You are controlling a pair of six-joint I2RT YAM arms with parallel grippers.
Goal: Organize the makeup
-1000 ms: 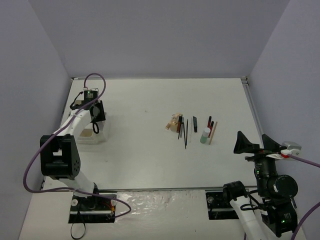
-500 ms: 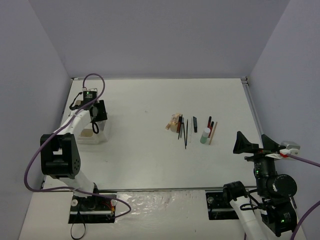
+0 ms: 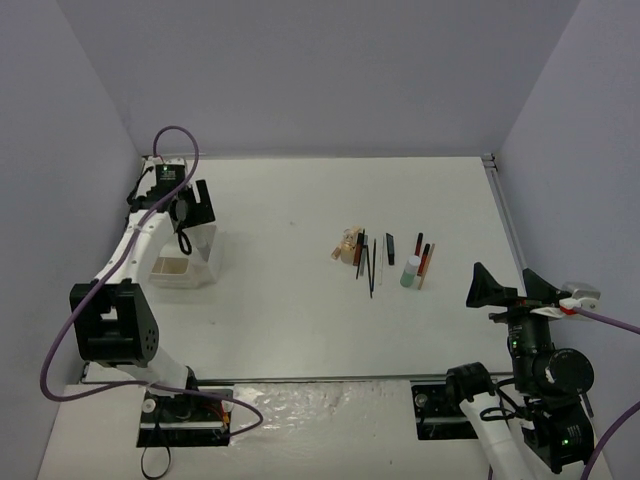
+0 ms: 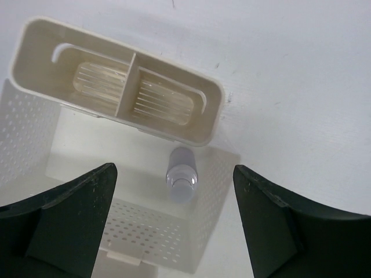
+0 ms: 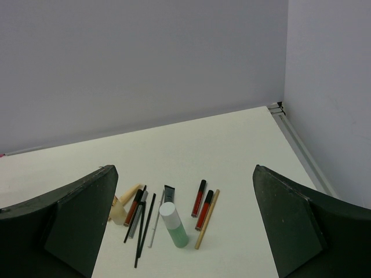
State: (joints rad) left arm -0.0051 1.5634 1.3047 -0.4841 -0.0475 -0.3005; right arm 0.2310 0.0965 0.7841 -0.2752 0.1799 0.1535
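Note:
The makeup lies in a loose row on the table right of centre [image 3: 385, 255]. It includes a white-capped green bottle [image 5: 175, 226], two red tubes [image 5: 202, 204], a tan stick [image 5: 207, 219], thin black pencils [image 5: 141, 231] and a grey tube [image 5: 170, 194]. A small grey bottle [image 4: 182, 175] lies inside the perforated compartment of the white tray [image 3: 185, 268]. My left gripper [image 3: 192, 220] hovers open above that tray, holding nothing. Near the right edge, my right gripper [image 3: 508, 285] stands wide open, facing the row from a distance.
The tray [image 4: 35, 35] also has a smaller two-part insert [image 4: 133, 87] with ribbed bottoms. A metal rail [image 3: 508, 225] runs along the table's right edge. Grey walls close in the back and both sides.
My left gripper has opened, let go of the grey bottle in the tray, and risen up and back from it. The right arm has not moved.

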